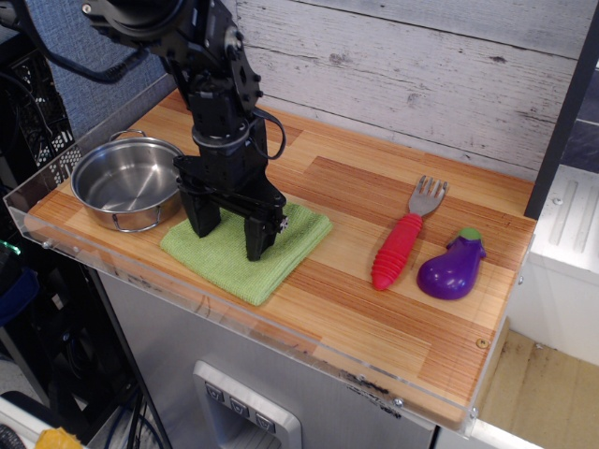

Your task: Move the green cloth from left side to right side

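Note:
The green cloth (239, 267) is a lime-green folded square lying flat on the left part of the wooden table, just right of the steel pot (126, 182). My black gripper (230, 239) points straight down over the middle of the cloth. Its two fingers are spread apart, and their tips are at or just above the cloth surface. The arm hides the cloth's back edge. Nothing is held between the fingers.
A fork with a red handle (404, 238) and a purple toy eggplant (454, 267) lie on the right side of the table (356, 318). A clear plastic rim runs along the front and left edges. A grey plank wall stands behind.

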